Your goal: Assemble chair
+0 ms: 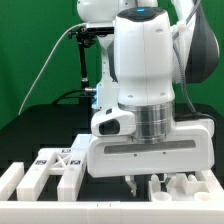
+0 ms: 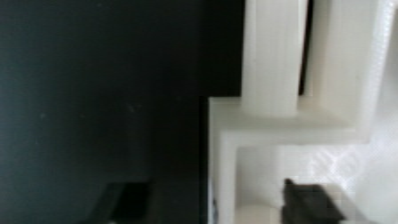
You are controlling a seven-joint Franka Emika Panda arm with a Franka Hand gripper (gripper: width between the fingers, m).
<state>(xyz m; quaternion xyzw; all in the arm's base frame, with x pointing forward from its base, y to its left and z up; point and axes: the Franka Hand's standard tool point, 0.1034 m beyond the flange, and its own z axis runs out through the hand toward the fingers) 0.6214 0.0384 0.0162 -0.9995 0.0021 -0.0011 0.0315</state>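
Several white blocky chair pieces lie on the black table. In the exterior view one group [image 1: 45, 172] with a black-and-white tag [image 1: 68, 158] lies at the left, and another group [image 1: 186, 186] lies at the right under my hand. My gripper [image 1: 140, 185] is low over the right group. In the wrist view my gripper [image 2: 221, 205] is open. One finger [image 2: 125, 202] is over the dark table and the other finger [image 2: 317, 200] is over a white stepped chair piece [image 2: 267, 110]. The piece's edge lies between them. I cannot tell whether they touch it.
The black table [image 2: 107, 100] fills one side of the wrist view. A green backdrop [image 1: 30, 50] stands behind the arm, and a cable [image 1: 80, 60] hangs beside it. The arm's body hides much of the table's middle in the exterior view.
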